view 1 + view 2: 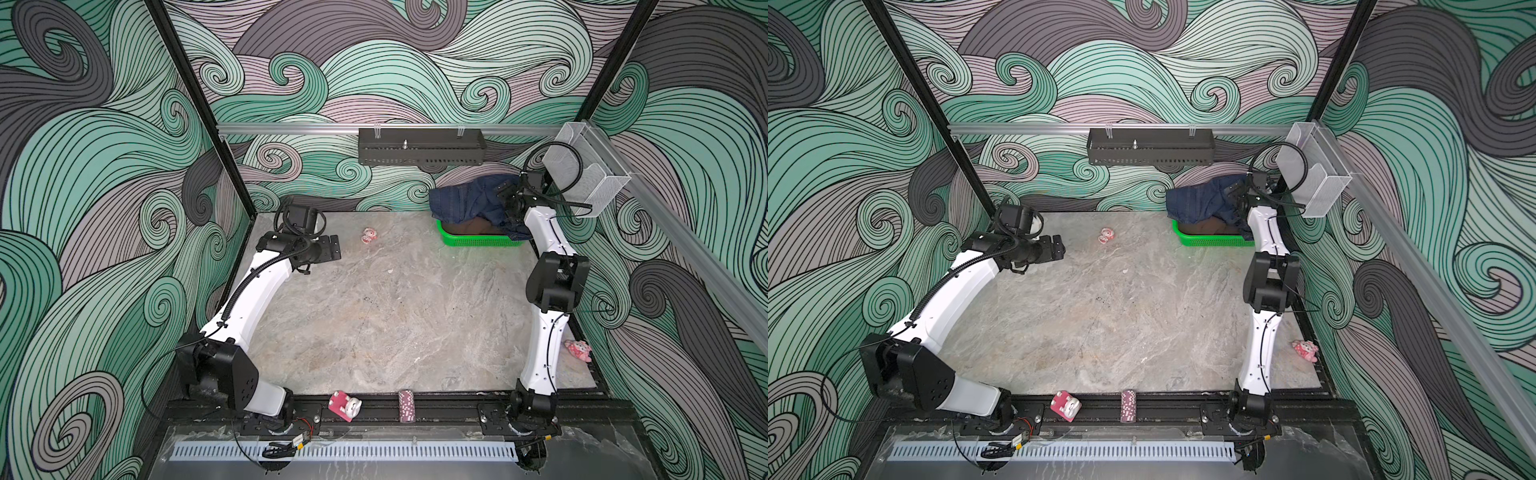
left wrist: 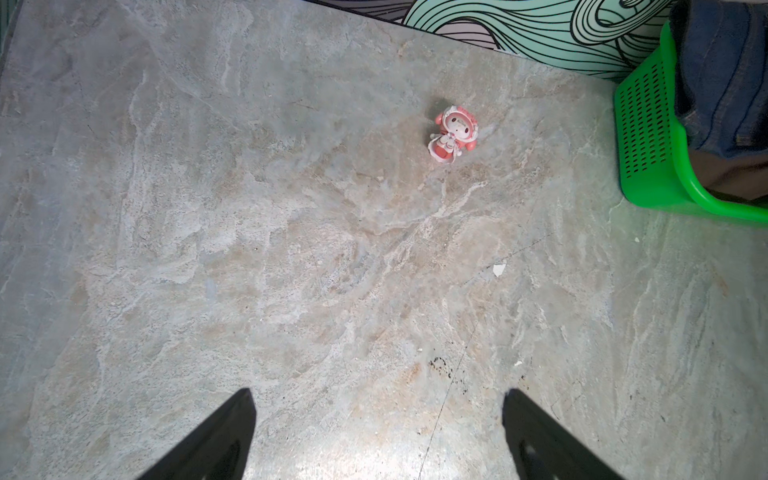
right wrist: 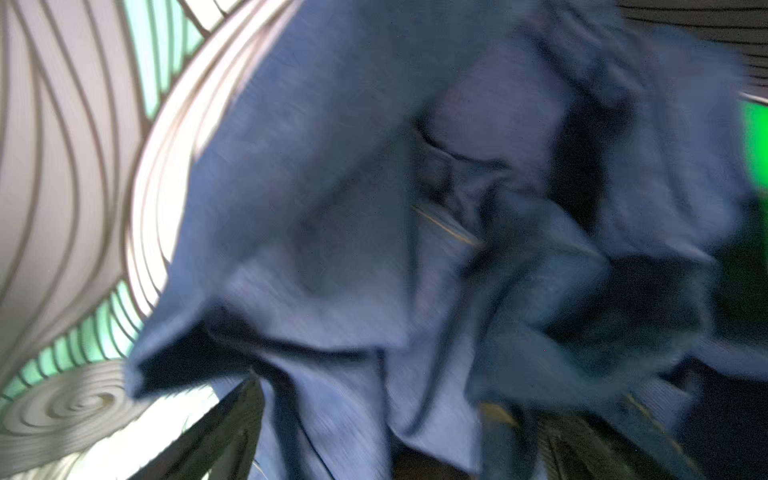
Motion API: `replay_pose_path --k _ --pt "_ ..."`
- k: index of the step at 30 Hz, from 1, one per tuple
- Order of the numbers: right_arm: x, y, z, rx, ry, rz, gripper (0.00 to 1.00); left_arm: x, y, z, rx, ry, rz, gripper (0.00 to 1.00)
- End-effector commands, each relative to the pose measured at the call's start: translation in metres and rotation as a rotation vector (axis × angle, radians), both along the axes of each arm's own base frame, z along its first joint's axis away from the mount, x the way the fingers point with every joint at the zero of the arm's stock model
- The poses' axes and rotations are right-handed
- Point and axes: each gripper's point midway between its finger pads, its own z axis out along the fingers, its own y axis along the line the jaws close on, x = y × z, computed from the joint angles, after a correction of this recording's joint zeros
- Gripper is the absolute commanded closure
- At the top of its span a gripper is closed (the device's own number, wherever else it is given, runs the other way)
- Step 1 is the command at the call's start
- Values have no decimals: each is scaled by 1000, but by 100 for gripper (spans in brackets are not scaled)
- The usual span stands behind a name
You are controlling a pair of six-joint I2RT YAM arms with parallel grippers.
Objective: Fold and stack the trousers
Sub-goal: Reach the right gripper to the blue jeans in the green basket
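The trousers, dark blue denim, lie bunched in a heap on top of a green basket at the table's back right corner. My right gripper is pushed into that heap. Its fingers stand wide apart with blurred folds of the trousers between them, so it is open. My left gripper hovers open over bare table at the back left, with nothing between its fingers. The basket and the trousers show at the edge of the left wrist view.
A brown cloth lies in the basket under the denim. A small pink figurine stands near the back middle. A pink plush lies by the right arm. A pink toy and a chip stack sit on the front rail.
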Motion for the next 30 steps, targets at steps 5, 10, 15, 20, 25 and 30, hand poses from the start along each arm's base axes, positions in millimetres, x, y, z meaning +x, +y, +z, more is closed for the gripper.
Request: replay_pose_path --k 5,10,15,20,25,30 --pt "33 10 -1 10 -63 -2 1 11 -6 8 -21 -12 -7 5" --pt "51 16 -14 4 -98 -48 1 13 -6 7 -11 -10 -5 5" --pt "58 20 -46 21 -70 -107 6 11 -3 1 8 18 -4 4" --pt "61 18 -57 3 -83 -169 27 11 4 4 53 13 -7 4" --pt "65 13 -53 9 -111 -201 59 14 5 7 68 4 -11 4" --pt "69 15 -18 14 -191 -187 90 14 5 10 76 -4 -16 4"
